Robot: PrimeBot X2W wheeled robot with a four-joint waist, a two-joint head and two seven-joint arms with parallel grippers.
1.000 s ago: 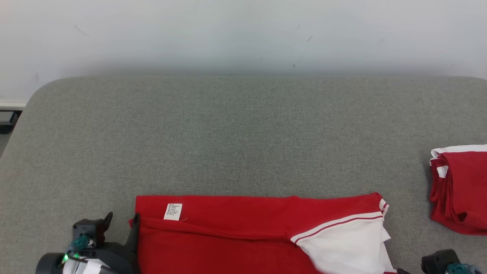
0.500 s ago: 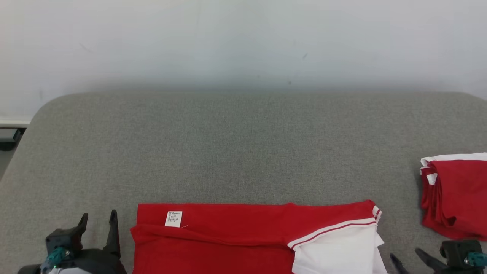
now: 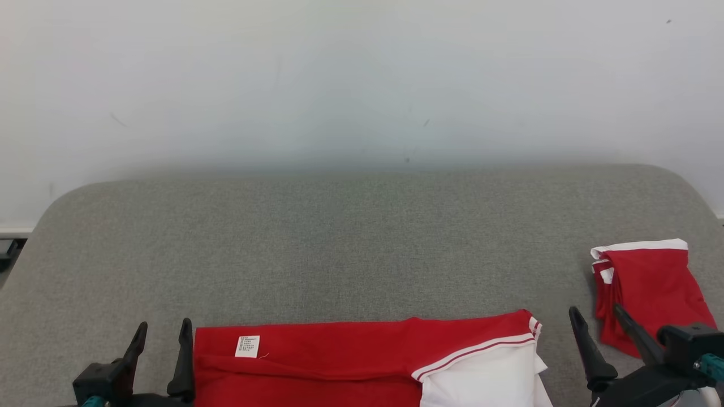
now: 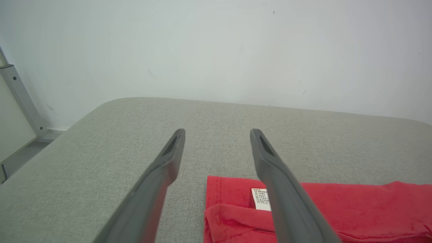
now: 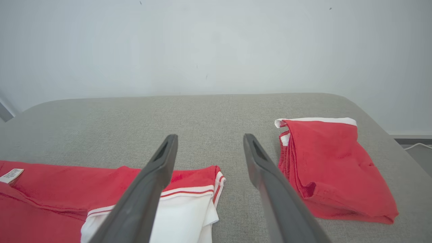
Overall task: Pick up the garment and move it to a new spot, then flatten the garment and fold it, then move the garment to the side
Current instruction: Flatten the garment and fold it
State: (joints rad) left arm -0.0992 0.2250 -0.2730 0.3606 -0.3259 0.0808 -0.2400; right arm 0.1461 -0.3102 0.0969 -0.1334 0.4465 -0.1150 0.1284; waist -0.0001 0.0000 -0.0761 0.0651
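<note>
Red garment [image 3: 317, 367] runs left-right, white end rightward; left claw [image 3: 163, 324], right claw [image 3: 595, 309] wide, empty.

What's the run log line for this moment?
stage: folding | shirt: partly folded, flat on gray table, unheld | left jaws: open, beside shirt's left edge | right jaws: open, between shirt and folded red cloth

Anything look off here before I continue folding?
Nothing damaged. The red garment lies flat, but its care label faces up on a turned-over edge, and the white section is rumpled. The folded pile at right has uneven edges.
</note>
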